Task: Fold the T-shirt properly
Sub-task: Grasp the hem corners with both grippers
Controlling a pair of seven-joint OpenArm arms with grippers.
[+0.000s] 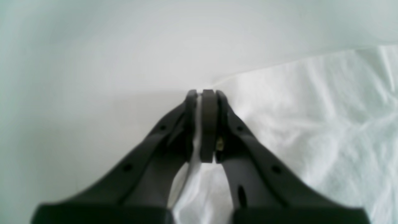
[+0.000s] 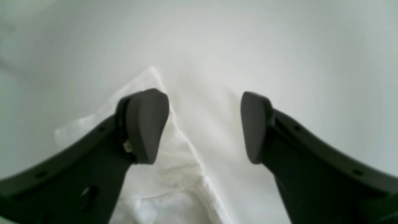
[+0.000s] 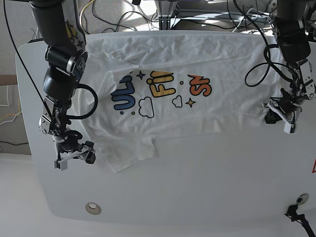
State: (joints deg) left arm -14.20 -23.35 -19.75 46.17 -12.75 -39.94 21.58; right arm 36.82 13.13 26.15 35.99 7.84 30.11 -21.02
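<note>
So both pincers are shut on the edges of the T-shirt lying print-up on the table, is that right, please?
Not quite: only the left pincer is shut on the T-shirt. The right pincer stands open over a sleeve edge, gripping nothing, as the right wrist view shows. The shirt does lie print-up on the table.

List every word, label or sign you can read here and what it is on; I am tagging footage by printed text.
"FIN": yellow letters on the T-shirt, last part creased.
"UL": blue letters at the print's fold-hidden end; the rest cannot be read.
"SN": orange-red letters at the other end, partly creased.
Red sign at the picture's edge: cut off, unreadable.
Both wrist views: no text.
</note>
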